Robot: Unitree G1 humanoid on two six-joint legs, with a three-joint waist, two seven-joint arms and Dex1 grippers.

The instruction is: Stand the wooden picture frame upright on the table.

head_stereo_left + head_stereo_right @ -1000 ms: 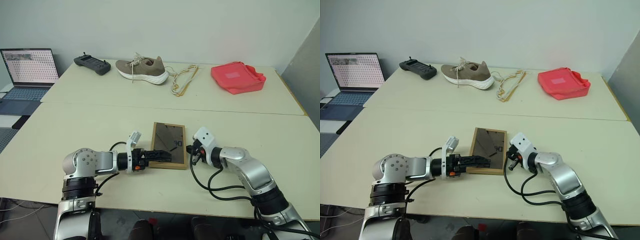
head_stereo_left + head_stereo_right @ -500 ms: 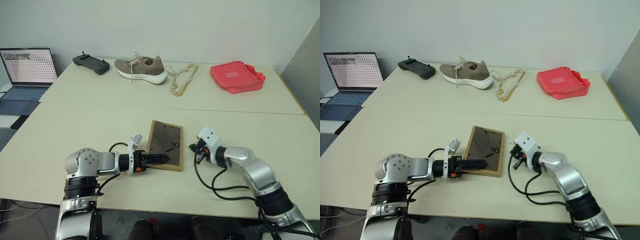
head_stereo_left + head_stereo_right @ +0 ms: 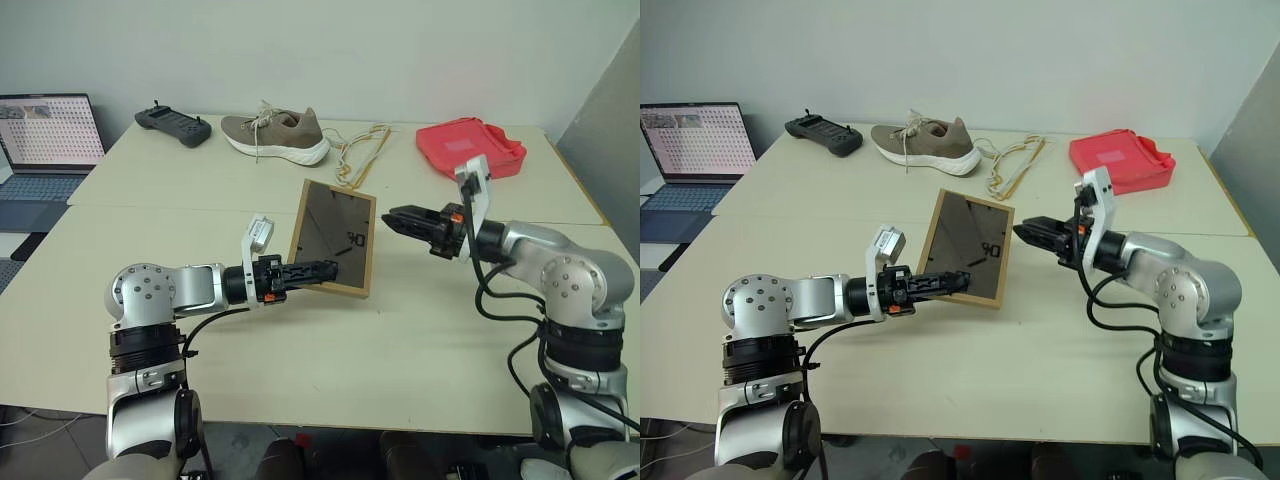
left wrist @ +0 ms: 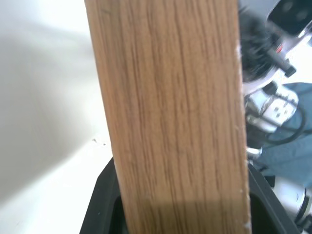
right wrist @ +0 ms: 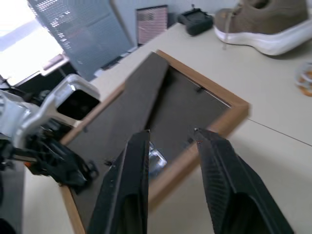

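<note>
The wooden picture frame (image 3: 335,238) is held up nearly flat above the table (image 3: 420,340), its dark brown back and fold-out stand (image 5: 146,100) facing me. My left gripper (image 3: 312,270) is shut on the frame's left edge. In the left wrist view the light-wood edge (image 4: 170,107) sits between the black fingers (image 4: 103,204). My right gripper (image 3: 392,217) hangs level just right of the frame and points at it. It is open, with nothing between its fingers (image 5: 127,180).
Along the far side of the table lie a black controller (image 3: 172,124), a brown shoe (image 3: 275,136), a coil of pale cord (image 3: 360,150) and a red bag (image 3: 470,150). A laptop (image 3: 45,135) stands open at the far left.
The frame has gone from lying on the table to being held nearly flat above it as my left gripper closed on its edge and rose. My right gripper lifted off the table beside the frame and opened.
</note>
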